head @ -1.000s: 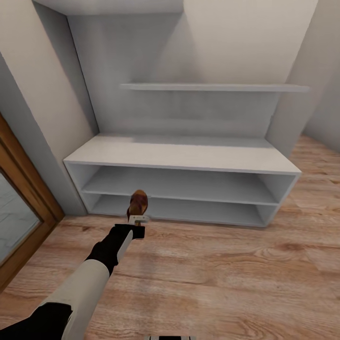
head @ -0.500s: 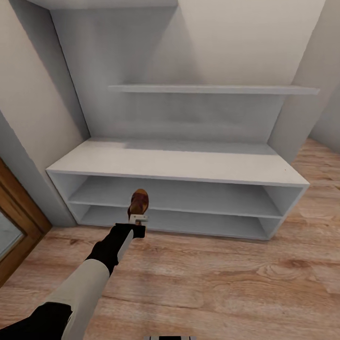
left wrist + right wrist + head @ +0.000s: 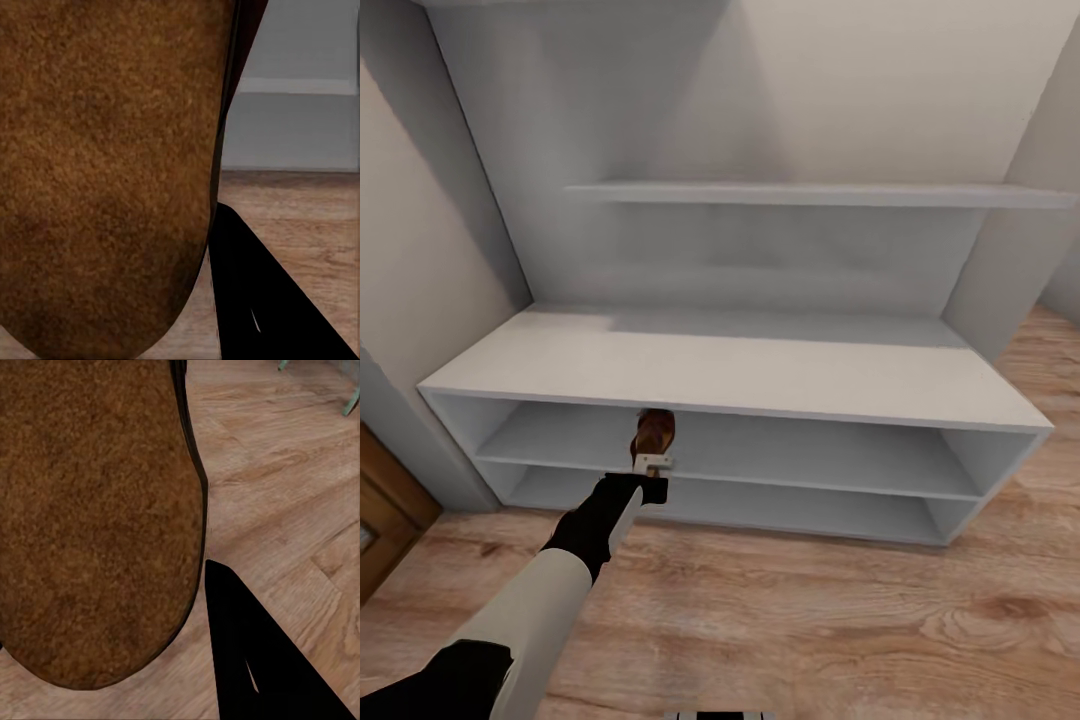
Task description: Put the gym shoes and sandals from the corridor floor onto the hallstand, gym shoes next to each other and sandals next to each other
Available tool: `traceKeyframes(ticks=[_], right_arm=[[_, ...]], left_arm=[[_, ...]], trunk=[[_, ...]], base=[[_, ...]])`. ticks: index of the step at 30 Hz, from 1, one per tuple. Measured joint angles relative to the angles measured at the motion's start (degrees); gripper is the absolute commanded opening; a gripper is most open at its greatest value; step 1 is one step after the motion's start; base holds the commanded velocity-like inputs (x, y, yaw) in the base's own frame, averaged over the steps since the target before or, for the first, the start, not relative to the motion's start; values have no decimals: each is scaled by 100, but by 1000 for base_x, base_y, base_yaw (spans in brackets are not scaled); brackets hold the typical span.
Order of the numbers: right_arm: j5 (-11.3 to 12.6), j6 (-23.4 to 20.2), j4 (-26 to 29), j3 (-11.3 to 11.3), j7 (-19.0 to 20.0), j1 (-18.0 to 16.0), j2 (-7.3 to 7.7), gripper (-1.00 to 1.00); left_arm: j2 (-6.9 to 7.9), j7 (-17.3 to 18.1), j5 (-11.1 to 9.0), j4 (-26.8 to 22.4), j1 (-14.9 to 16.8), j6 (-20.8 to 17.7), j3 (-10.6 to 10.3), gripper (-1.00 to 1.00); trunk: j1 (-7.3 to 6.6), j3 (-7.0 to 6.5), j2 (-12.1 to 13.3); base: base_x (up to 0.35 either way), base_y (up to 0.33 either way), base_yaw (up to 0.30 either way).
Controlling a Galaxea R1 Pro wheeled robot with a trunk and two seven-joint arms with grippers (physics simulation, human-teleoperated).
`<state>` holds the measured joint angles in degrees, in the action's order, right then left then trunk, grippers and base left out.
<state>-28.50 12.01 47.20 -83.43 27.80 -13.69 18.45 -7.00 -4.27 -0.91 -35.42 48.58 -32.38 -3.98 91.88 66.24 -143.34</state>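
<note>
**Sandals Held Before the Hallstand**

The left pincer (image 3: 652, 462) gripped a suede-textured brown sandal (image 3: 653, 434) before the smooth grey hallstand's (image 3: 740, 370) open upper shelf. The right pincer (image 3: 225, 607) clasped another sandal (image 3: 97, 517) above grainy plank floor (image 3: 277, 487).

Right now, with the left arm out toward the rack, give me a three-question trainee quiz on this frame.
1. True or false: the left gripper holds a sandal.
2. What does the right wrist view show close up? A) a gym shoe B) a sandal C) a bag
3. How many open shelves run under the top of the hallstand?

Key: 1 true. 2 B, above the corridor floor. 3 two.
</note>
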Motion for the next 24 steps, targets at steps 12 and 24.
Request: traceKeyframes(ticks=[12, 24], right_arm=[[6, 0, 1, 0, -1, 0, 0, -100], [7, 0, 0, -1, -1, 0, 0, -100]], left_arm=[[-14, 0, 2, -9, 0, 0, -6, -100], [-14, -5, 3, -10, 0, 1, -6, -100]], trunk=[[2, 0, 0], [2, 0, 0]], base=[[241, -118, 0], [82, -6, 0]])
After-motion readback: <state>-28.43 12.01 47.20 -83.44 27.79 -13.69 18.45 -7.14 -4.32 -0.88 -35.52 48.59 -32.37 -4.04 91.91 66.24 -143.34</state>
